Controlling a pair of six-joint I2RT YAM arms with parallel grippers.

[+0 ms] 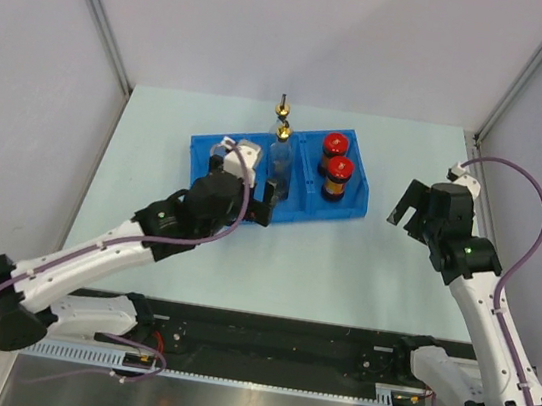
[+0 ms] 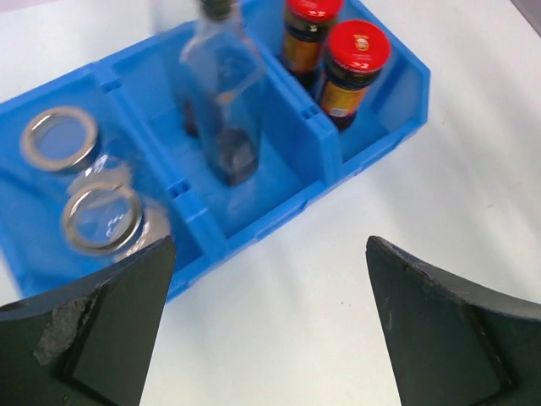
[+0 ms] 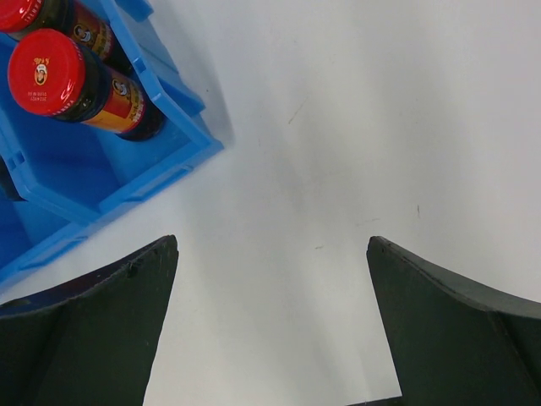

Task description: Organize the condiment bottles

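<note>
pale table (image 1: 272, 264) between grey walls (image 1: 26, 78) bears a blue tray (image 1: 200, 150) of condiment bottles (image 1: 339, 168).

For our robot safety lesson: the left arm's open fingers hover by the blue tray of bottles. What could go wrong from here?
1. The left fingers hang open at the near wall of the blue three-compartment plastic tray, close to the tall clear bottle with a gold spout; a careless swing might tip that narrow bottle.
2. A low move could catch the tray wall and shove it, jolting the two red-lidded dark jars.
</note>
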